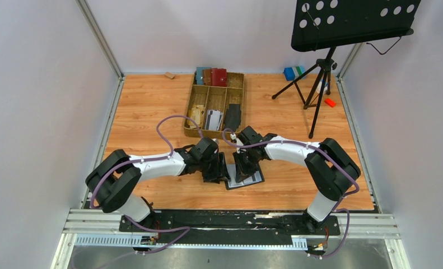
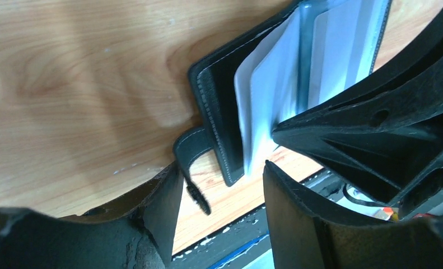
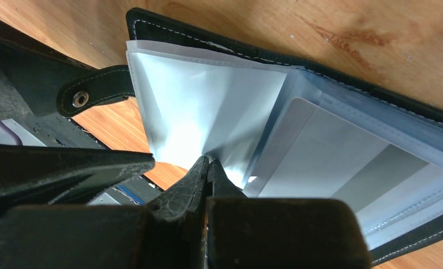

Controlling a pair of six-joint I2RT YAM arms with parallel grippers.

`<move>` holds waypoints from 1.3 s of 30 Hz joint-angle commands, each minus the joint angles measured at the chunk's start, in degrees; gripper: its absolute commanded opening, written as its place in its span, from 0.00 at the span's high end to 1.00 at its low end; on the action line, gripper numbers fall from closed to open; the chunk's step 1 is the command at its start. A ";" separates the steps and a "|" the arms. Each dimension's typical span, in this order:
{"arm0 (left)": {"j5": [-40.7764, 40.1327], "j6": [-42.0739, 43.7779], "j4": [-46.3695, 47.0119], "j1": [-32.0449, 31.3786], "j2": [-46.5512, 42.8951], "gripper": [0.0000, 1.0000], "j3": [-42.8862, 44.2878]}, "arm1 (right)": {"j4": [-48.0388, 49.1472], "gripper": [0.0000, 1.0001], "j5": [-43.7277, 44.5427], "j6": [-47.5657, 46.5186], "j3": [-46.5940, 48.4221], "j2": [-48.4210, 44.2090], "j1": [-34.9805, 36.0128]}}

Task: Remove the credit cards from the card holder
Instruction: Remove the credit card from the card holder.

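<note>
The black card holder (image 1: 251, 180) lies open near the table's front edge, between my two grippers. Its grey-blue sleeve pages (image 3: 208, 112) fan upward. A light grey credit card (image 3: 331, 162) sits inside one sleeve, and whitish cards (image 2: 331, 50) show in the pages. My right gripper (image 3: 208, 162) is shut, pinching the edge of one sleeve page and holding it up. My left gripper (image 2: 219, 174) is open. The holder's cover corner (image 2: 222, 140) and closure tab (image 2: 191, 151) lie just beyond its fingertips, between them. In the overhead view the left gripper (image 1: 214, 168) and right gripper (image 1: 242, 165) almost touch.
A wooden compartment tray (image 1: 192, 106) stands behind the grippers. It holds red, brown and blue wallets (image 1: 210, 75), loose cards (image 1: 212, 119) and a long black flat piece (image 1: 232, 115). A music stand's tripod (image 1: 320, 84) stands at the back right, near a blue block (image 1: 290, 73) and a red piece (image 1: 329, 102).
</note>
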 commanded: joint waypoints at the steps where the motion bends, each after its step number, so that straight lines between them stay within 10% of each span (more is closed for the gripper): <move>1: 3.41 1.61 5.54 0.02 2.30 0.39 2.64 | 1.94 1.00 0.07 0.32 1.00 0.30 0.16; 17: -3.72 5.40 -2.55 1.60 1.97 0.99 6.10 | -1.46 1.00 2.06 -0.32 1.78 -9.84 -3.60; 23: -5.24 7.14 -5.68 1.60 1.70 1.00 8.12 | -7.53 0.98 12.40 -2.58 2.49 -17.69 -5.80; 27: -5.15 7.65 -5.82 1.60 1.58 1.00 8.48 | -10.62 0.83 16.50 -2.36 1.57 -20.52 -9.74; 33: -4.41 8.70 -6.25 1.60 2.08 1.00 9.05 | -8.01 0.23 3.95 -0.39 -5.58 -20.99 -21.75; 39: -3.73 10.21 -7.83 1.60 2.57 0.99 9.98 | 1.84 0.22 -9.96 -1.65 -14.35 -19.24 -30.21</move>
